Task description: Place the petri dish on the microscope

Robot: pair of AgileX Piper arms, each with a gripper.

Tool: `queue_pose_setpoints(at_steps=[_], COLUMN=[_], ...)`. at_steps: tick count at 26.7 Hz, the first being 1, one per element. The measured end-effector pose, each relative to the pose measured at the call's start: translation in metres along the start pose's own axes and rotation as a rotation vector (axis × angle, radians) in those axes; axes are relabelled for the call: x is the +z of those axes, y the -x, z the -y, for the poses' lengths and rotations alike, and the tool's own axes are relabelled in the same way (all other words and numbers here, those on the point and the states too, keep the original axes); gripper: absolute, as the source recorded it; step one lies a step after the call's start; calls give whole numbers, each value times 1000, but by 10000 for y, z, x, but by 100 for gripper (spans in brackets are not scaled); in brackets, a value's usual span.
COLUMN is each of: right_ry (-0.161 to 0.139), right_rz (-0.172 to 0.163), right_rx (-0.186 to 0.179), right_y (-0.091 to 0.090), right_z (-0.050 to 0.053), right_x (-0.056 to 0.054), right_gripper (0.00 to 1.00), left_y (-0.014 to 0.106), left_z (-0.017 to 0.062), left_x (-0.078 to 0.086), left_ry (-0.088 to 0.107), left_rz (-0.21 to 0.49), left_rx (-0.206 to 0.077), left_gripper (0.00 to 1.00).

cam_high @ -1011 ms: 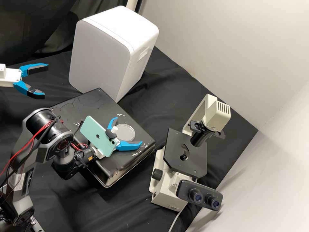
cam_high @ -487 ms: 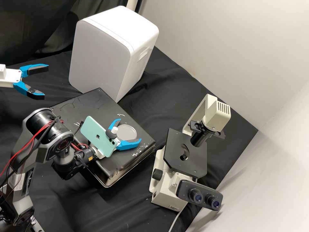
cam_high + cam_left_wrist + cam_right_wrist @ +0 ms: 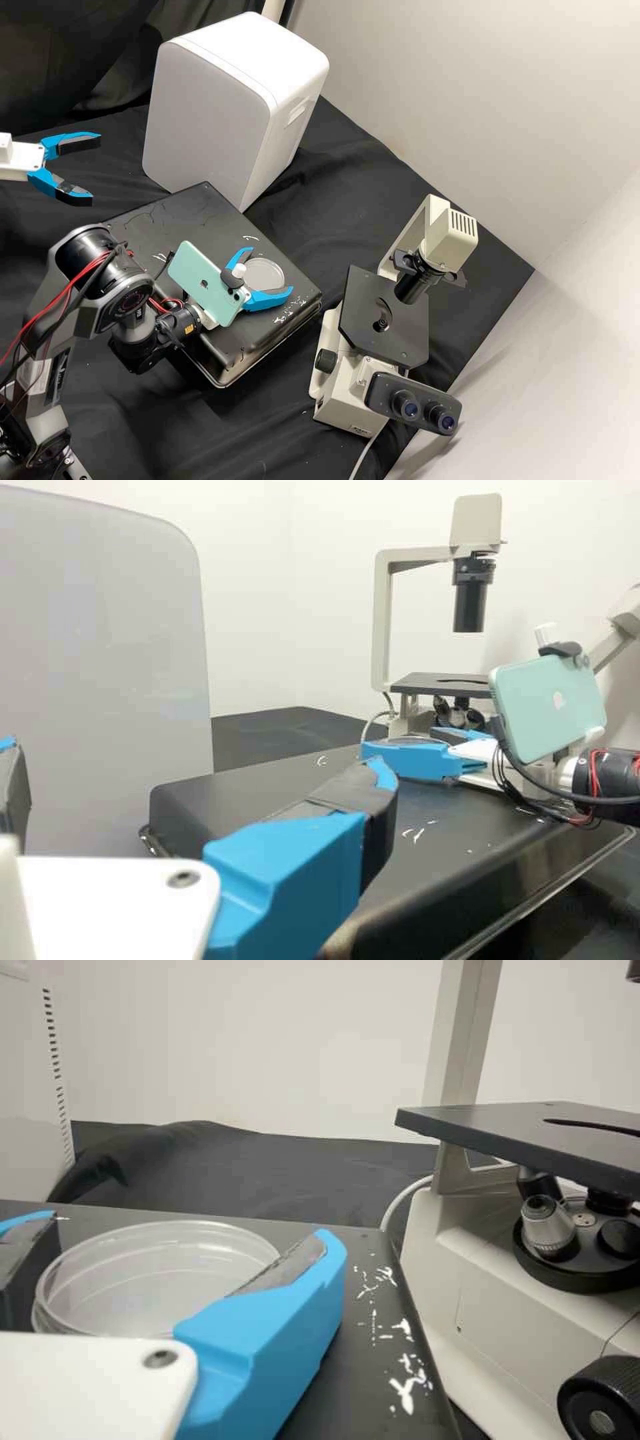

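The clear round petri dish (image 3: 264, 273) (image 3: 150, 1280) lies on a black box (image 3: 187, 217) at the middle of the bench. My right gripper (image 3: 267, 271) (image 3: 185, 1235) is level with it, one blue finger on each side, both pads against the rim, shut on it. The microscope (image 3: 400, 313) stands to the right of the box, and its black stage (image 3: 383, 313) (image 3: 540, 1130) is bare. My left gripper (image 3: 93, 167) (image 3: 190, 780) hangs open at the far left over the bench, away from the dish.
A tall white container (image 3: 227, 100) stands behind the black box. A pale green phone (image 3: 203, 283) is mounted on the right arm's wrist. The wall runs close behind the microscope, with its eyepieces (image 3: 423, 407) at the front. Black cloth covers the bench.
The right gripper's fingers have closed in around the petri dish until they meet its rim. The left arm has kept still.
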Motion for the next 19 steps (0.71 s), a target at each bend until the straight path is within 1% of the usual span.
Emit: queue_pose_setpoints(at_steps=[2, 3, 7, 9, 10, 11, 12, 14, 15, 19], right_ry=[-2, -3, -12, -17, -17, -18, -20, -31, -31, -34], right_rz=[-4, -10, -14, 0, 14, 21, 19, 28, 26, 23], right_rx=[-4, 0, 37, 46, 54, 62, 73, 103, 118, 155], right_y=[0, 3, 55, 97, 133, 159, 179, 249, 266, 322], right_z=[-1, -21, -137, -194, -230, -260, -291, -372, -407, -489], right_x=[1, -4, -15, -13, 1, 6, 1, 9, 5, -2], right_gripper=[0, 0, 0, 0, 0, 0, 0, 0, 0, 0], left_y=[0, 0, 0, 0, 0, 0, 0, 0, 0, 0], left_z=[0, 0, 0, 0, 0, 0, 0, 0, 0, 0], left_x=[0, 0, 0, 0, 0, 0, 0, 0, 0, 0], left_ry=[0, 0, 0, 0, 0, 0, 0, 0, 0, 0], left_rz=[0, 0, 0, 0, 0, 0, 0, 0, 0, 0], left_rx=[0, 0, 0, 0, 0, 0, 0, 0, 0, 0], left_gripper=[100, 100, 100, 100, 100, 100, 100, 100, 100, 100])
